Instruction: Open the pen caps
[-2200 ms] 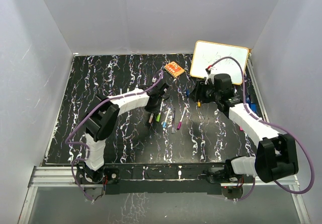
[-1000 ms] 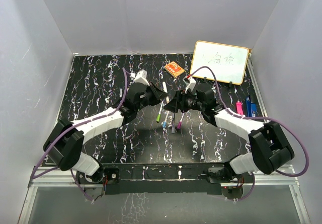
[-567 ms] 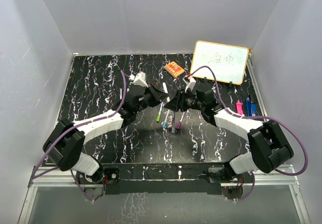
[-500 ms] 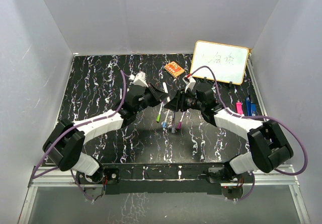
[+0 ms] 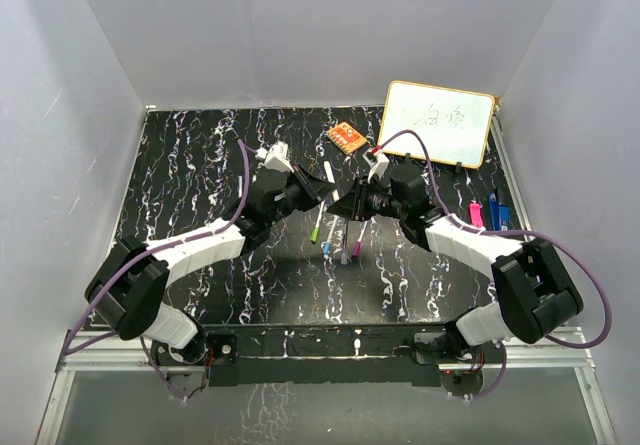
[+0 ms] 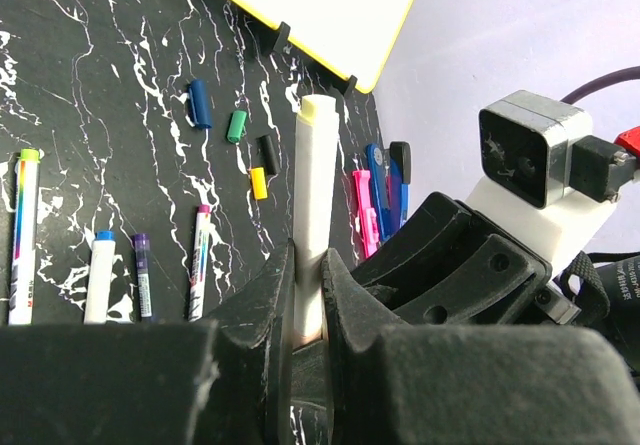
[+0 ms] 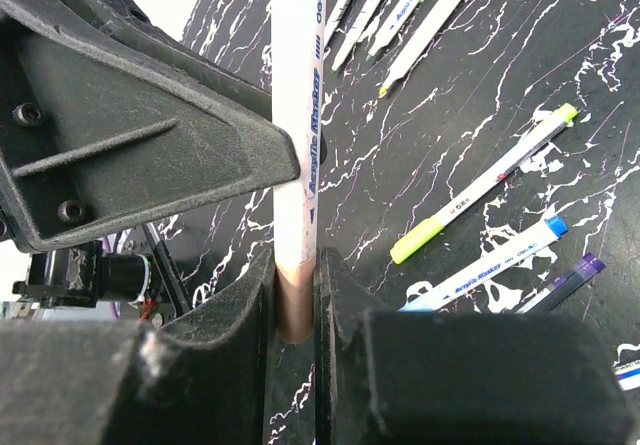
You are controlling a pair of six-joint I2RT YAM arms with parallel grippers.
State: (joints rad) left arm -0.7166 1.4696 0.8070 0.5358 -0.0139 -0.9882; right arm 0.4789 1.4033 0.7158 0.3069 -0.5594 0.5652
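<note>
Hanging over the middle of the black marbled table (image 5: 200, 165), the two arms meet nose to nose with one white marker barrel (image 6: 317, 195) between them. The left gripper (image 6: 307, 290) has its fingers pinched tight on the barrel, which rises out of them to a pale yellowish end. The right gripper (image 7: 295, 280) is closed too, clamped on a brownish-orange cap (image 7: 294, 317) at the barrel's other end. From that wrist camera the cap sits flush against the barrel, with no gap that I can make out.

Down on the table four more pens lie side by side: a green-tipped marker (image 6: 22, 235), a blue-tipped marker (image 6: 99, 277), a purple marker (image 6: 142, 275) and a pink-tipped marker (image 6: 200, 260). Farther back, toward the whiteboard (image 5: 440, 123), four caps lie loose, apart from any barrel: a blue cap (image 6: 199, 103), a green cap (image 6: 236, 126), a black cap (image 6: 266, 150) and a yellow cap (image 6: 258, 182). A pink clip (image 6: 363, 210) and a blue clip (image 6: 383, 190) sit near the table's right edge, and an orange notebook (image 5: 346, 138) lies just left of the whiteboard.
</note>
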